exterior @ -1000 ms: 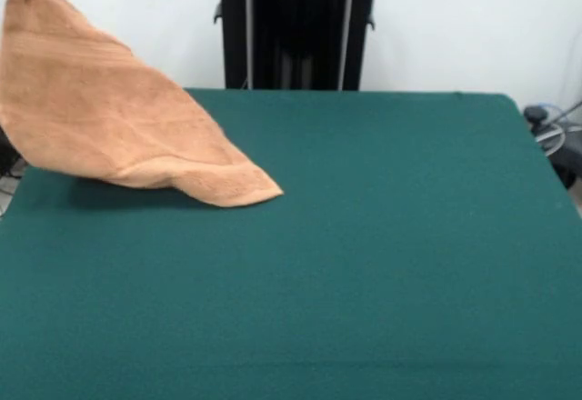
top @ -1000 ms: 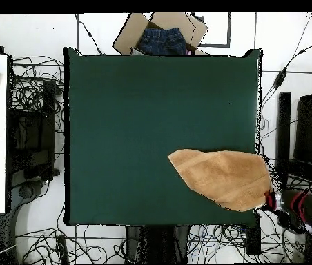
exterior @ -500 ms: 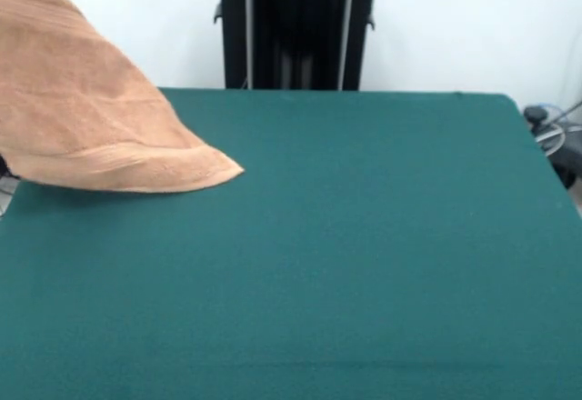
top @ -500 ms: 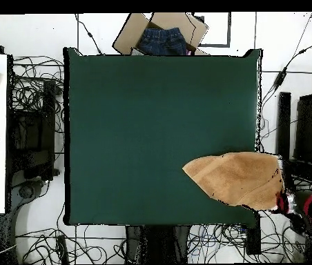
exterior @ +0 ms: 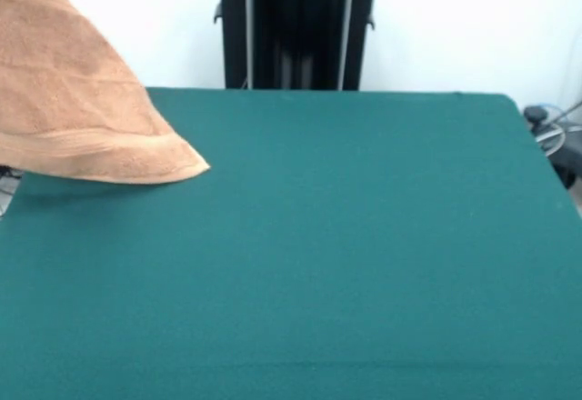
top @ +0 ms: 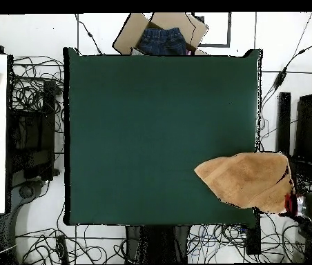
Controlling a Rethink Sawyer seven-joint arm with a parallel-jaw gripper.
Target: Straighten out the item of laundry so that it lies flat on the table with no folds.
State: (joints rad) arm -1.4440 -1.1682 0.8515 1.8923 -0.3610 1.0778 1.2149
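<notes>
Red-and-black arm (top: 309,207), black upright pedestal (exterior: 296,27)

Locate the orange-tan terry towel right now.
The orange-tan terry towel hangs lifted at the front view's left edge, its tip over the dark green felt table; overhead, it overhangs the table's lower-right corner.

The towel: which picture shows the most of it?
The overhead view. There the whole towel shows, hanging past the table's edge by the red arm end. The front view cuts the towel off at the picture's side, so only a lifted part with one pointed tip shows.
</notes>
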